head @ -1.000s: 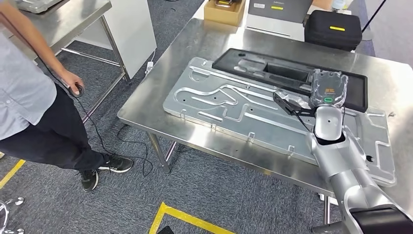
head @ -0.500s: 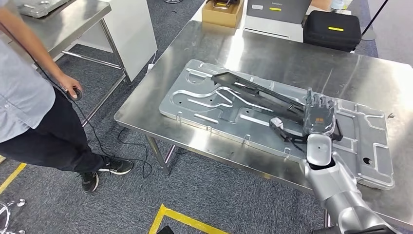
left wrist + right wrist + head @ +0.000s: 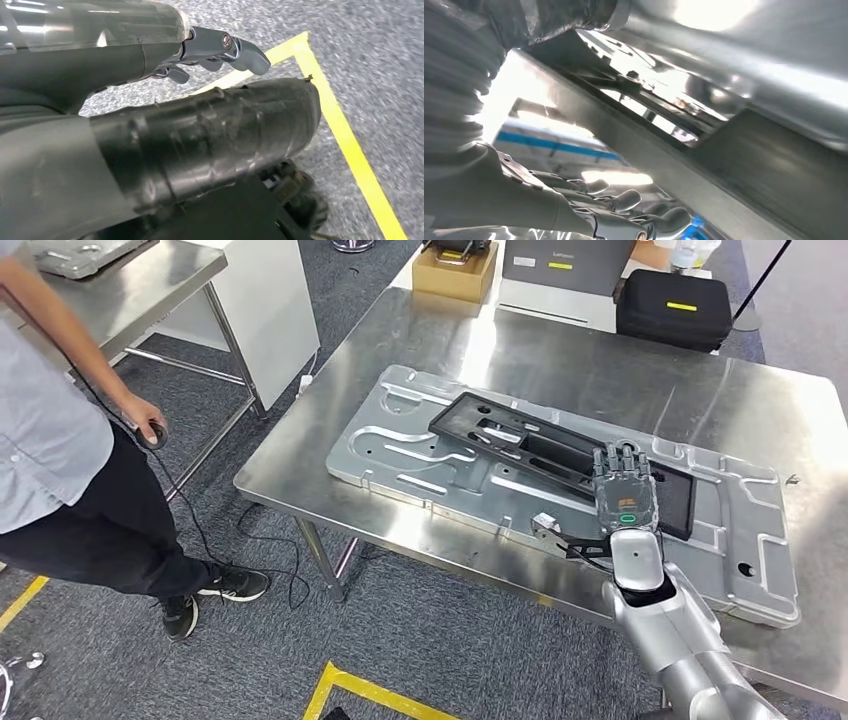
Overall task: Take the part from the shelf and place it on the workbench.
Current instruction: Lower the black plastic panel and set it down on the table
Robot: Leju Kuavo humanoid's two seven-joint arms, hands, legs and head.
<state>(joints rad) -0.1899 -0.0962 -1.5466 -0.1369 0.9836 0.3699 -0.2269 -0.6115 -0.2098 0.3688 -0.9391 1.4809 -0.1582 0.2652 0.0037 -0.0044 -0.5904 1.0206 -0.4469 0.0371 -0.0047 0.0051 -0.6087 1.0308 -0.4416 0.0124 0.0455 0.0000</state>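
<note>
The part [image 3: 520, 445] is a long black plastic frame with cut-outs. It lies flat on a large silver stamped plate [image 3: 400, 440] on the steel workbench [image 3: 560, 350]. My right hand [image 3: 625, 498] hovers palm down over the part's near right end, fingers stretched out over it and thumb [image 3: 548, 527] held out to the side, gripping nothing. The right wrist view has those fingers [image 3: 624, 200] apart and bare, the part's frame [image 3: 659, 105] beyond them. My left hand [image 3: 220, 47] hangs beside my body over the grey carpet, its fingers loose and holding nothing.
A person [image 3: 60, 440] stands at the left beside a second steel table [image 3: 120, 280], a small dark object in one hand. A black case [image 3: 672, 305] and a cardboard box [image 3: 458, 270] stand at the workbench's far edge. Yellow tape [image 3: 370, 685] marks the floor.
The part was up in my right hand and tilted; now it lies flat on the silver plate. My right hand has dropped and drawn back toward the near edge, fingers straightened off it.
</note>
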